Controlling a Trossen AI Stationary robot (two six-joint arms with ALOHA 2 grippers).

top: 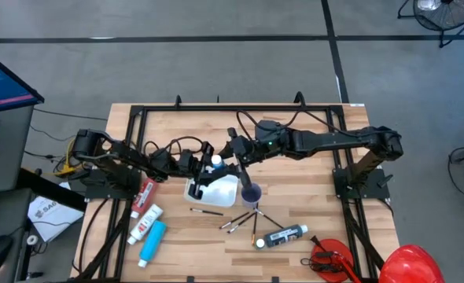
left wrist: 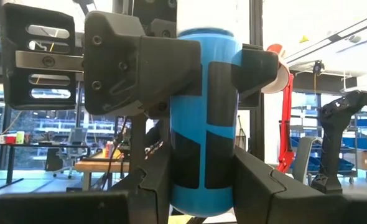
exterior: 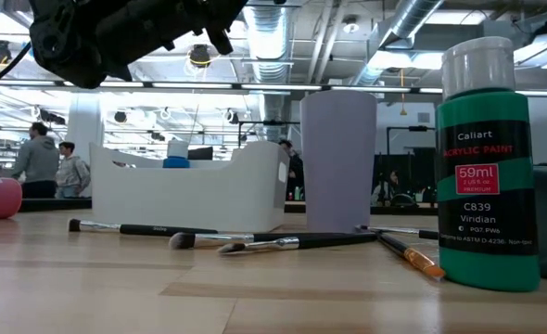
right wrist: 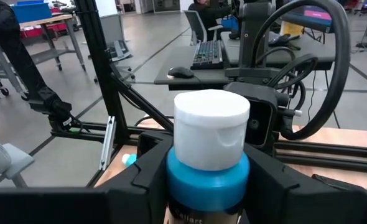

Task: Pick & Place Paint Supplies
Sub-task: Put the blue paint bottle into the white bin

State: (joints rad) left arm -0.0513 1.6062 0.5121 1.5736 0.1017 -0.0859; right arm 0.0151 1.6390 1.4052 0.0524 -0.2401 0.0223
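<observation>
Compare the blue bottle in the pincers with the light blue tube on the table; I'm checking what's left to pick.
The blue bottle is off the table, clamped between the left pincer and the right pincer; the light blue tube lies flat on the table, untouched. The bottle is a deeper blue with a white cap; the tube is paler. Both are blue paint containers.

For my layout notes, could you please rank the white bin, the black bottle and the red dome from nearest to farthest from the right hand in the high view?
1. White bin: just below the right hand, mid-table.
2. Black bottle: farther toward the front edge, right of centre.
3. Red dome: farthest, off the front right corner.
</observation>
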